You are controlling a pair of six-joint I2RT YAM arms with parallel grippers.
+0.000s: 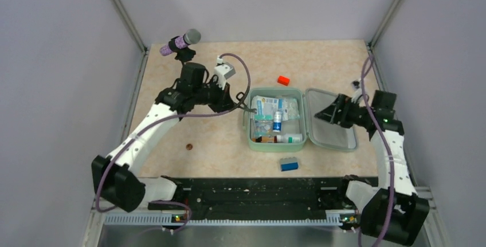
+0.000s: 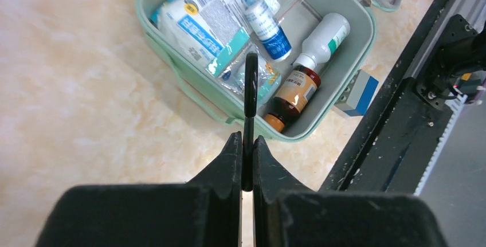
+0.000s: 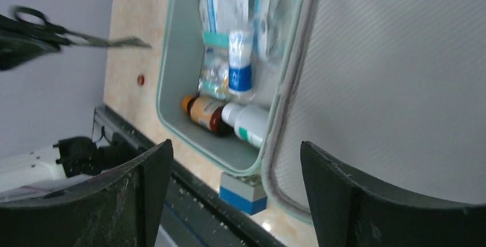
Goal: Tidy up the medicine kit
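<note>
The medicine kit [image 1: 250,138] is a mint-green case lying open at mid-table, its lid [image 1: 335,135] flat to the right. Inside are a white-and-blue packet [image 2: 200,23], a small blue-banded bottle [image 2: 266,23], a white bottle [image 2: 324,38] and a brown bottle [image 2: 292,95]. My left gripper [image 1: 234,105] is shut on black-handled scissors [image 2: 250,86], whose blades point over the kit's left rim; they also show in the right wrist view [image 3: 97,40]. My right gripper [image 1: 326,114] is open and empty, hovering over the lid near the hinge, and its wrist view [image 3: 235,144] shows nothing between the fingers.
A small blue block [image 1: 289,164] lies just in front of the kit. A small orange-red block [image 1: 283,80] lies behind it. A small brown disc [image 1: 187,145] lies left of the kit. A purple-and-grey cylinder [image 1: 180,42] sits at the back left. A black rail [image 1: 258,192] runs along the near edge.
</note>
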